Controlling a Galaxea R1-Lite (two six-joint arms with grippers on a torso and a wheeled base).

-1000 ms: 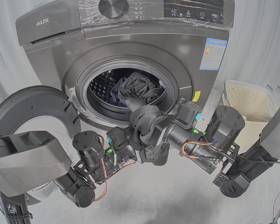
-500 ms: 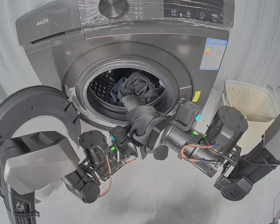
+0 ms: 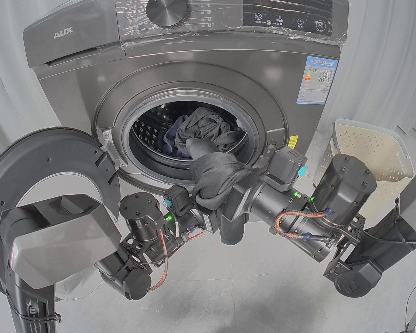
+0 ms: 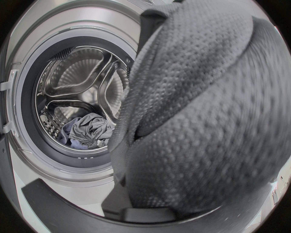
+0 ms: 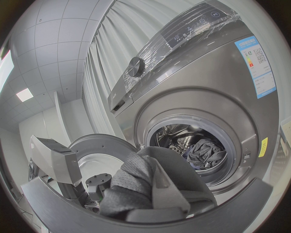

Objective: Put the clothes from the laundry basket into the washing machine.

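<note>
- Standing swung wide on the left, the door (image 3: 48, 155) leaves the mouth of the washing machine (image 3: 184, 77) free for loading
- Left gripper (image 3: 205, 210) sits low before the opening, under the dark garment (image 3: 215, 173), seemingly propping the bundle against sagging; whether it is clamped I cannot tell
- Garment's top end pokes up at the drum's lip, near the clothes (image 3: 205, 129) already inside
- Right gripper (image 3: 231, 198) is buried in the same cloth; its grip I cannot tell either
- Laundry basket (image 3: 371, 154) stands far right, beside the machine
- Against a second ago, both arms and the bundle have barely moved
</note>
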